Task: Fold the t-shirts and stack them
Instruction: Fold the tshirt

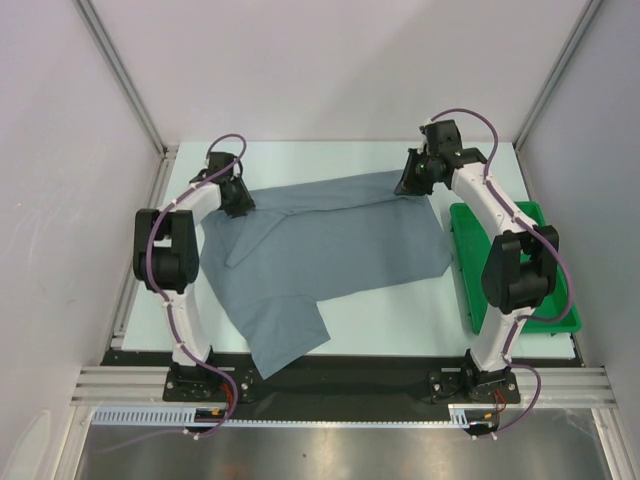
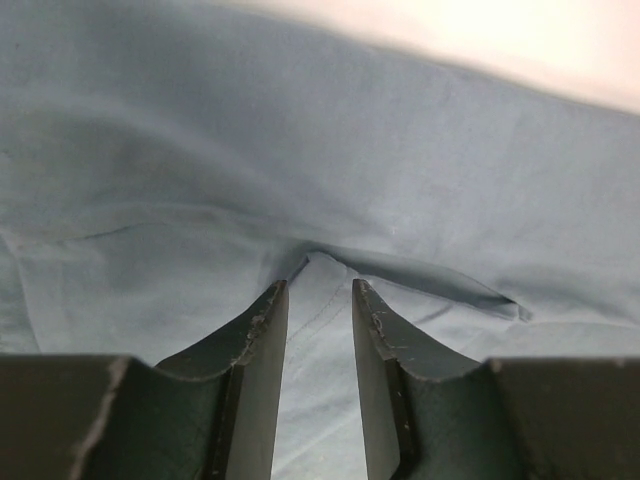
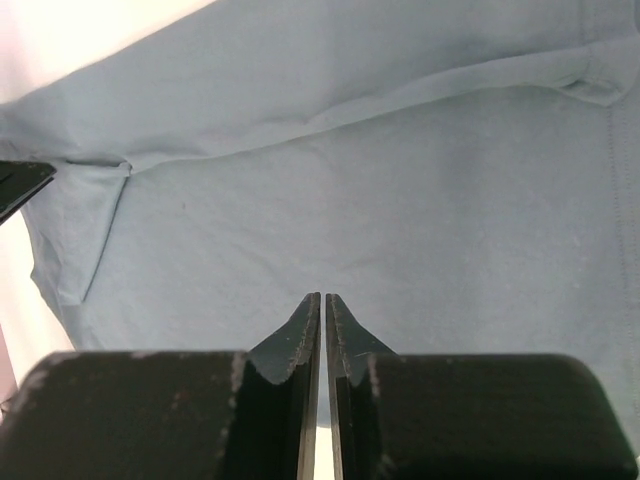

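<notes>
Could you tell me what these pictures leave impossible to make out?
- Top view: left claw and right claw tips, too small.
- Top view: green tray contents, behind the right arm.
- Left wrist: whether the fingers pinch the t-shirt.
</notes>
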